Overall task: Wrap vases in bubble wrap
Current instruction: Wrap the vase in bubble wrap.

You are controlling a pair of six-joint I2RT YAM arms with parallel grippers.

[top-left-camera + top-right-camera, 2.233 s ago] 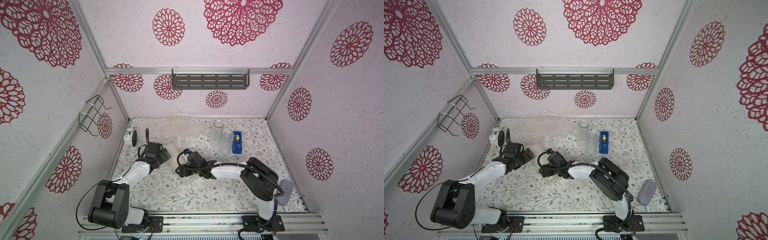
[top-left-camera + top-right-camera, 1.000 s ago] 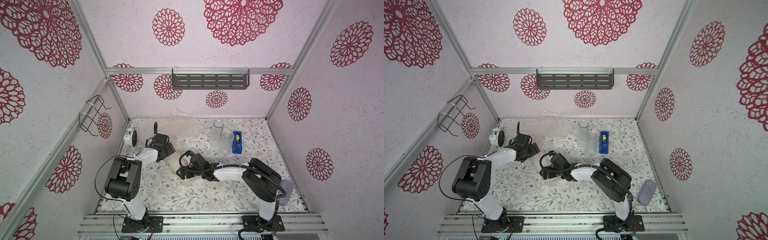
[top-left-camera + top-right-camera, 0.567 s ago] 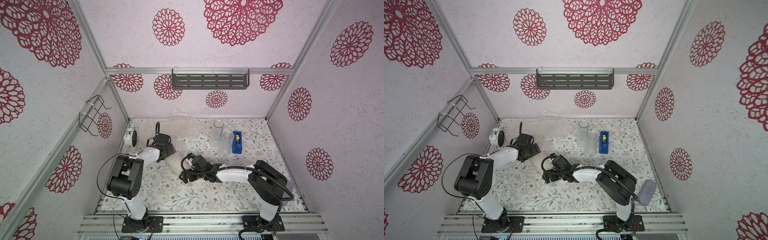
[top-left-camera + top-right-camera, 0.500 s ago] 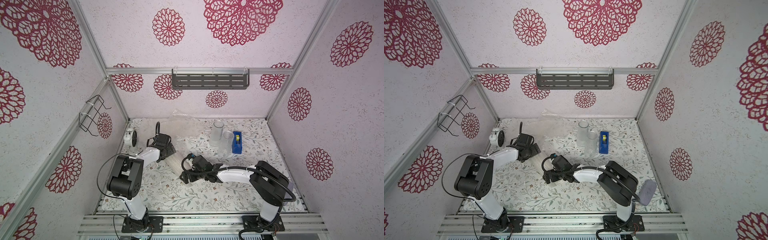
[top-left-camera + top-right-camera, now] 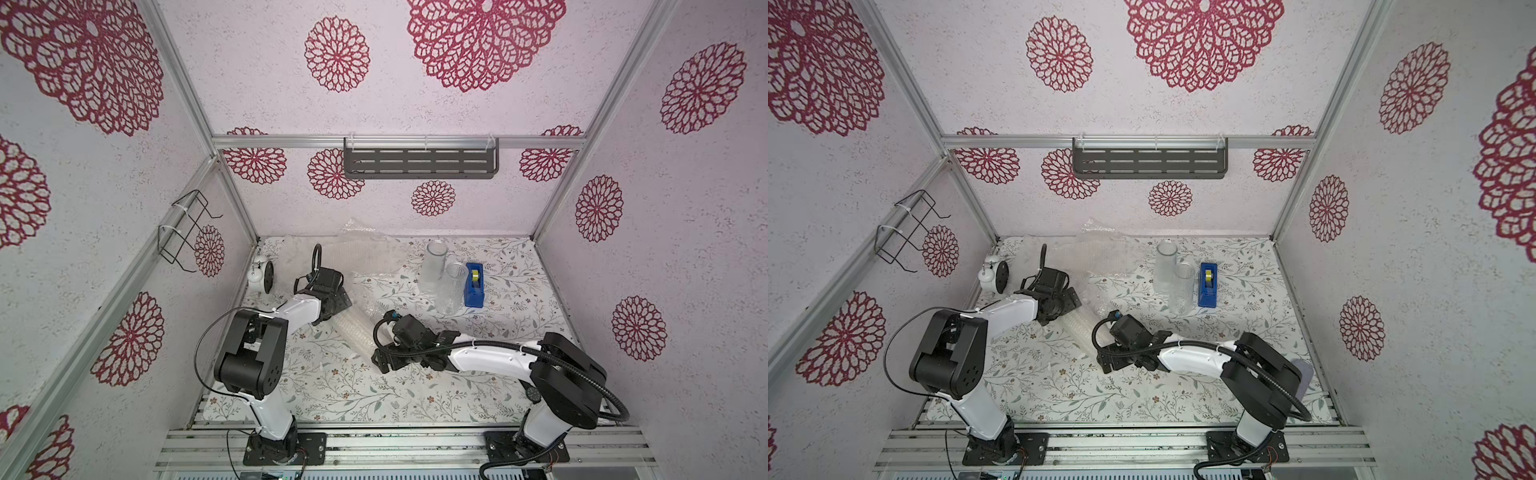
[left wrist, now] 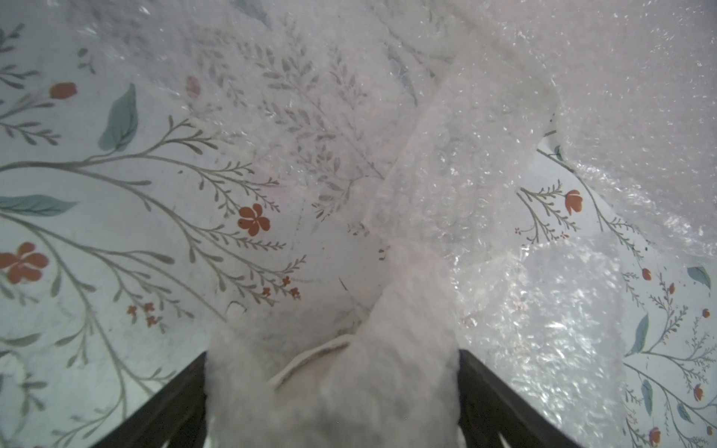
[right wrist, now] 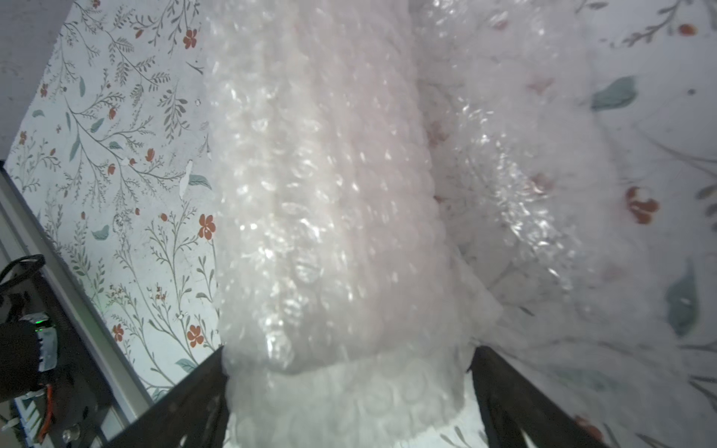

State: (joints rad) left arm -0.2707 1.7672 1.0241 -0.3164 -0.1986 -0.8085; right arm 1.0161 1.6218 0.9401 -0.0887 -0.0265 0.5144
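- While one vase [image 5: 353,332] lies on the table [image 5: 332,386], rolled in bubble wrap [image 7: 329,194]: first wrap seemingly near done.
- Glass cylinder [image 5: 434,264] and ribbed glass [image 5: 453,286] upright, bare, beside tape dispenser [image 5: 473,284]; spare wrap [image 5: 365,249] behind.
- Left gripper [image 6: 333,388]: wide, straddling the roll's mouth end.
- Right gripper [image 7: 349,391]: wide, straddling its other end.

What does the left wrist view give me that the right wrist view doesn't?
Only the left wrist view: the wrapped vase's open end, white rim peeking out, with loose bubble wrap trailing beyond it.

Only the right wrist view: the long bubble-covered side of the roll, plus the table's metal edge rail.

Both: the wrapped roll filling the wide gap between that arm's end effector fingers, lying on the floral table.
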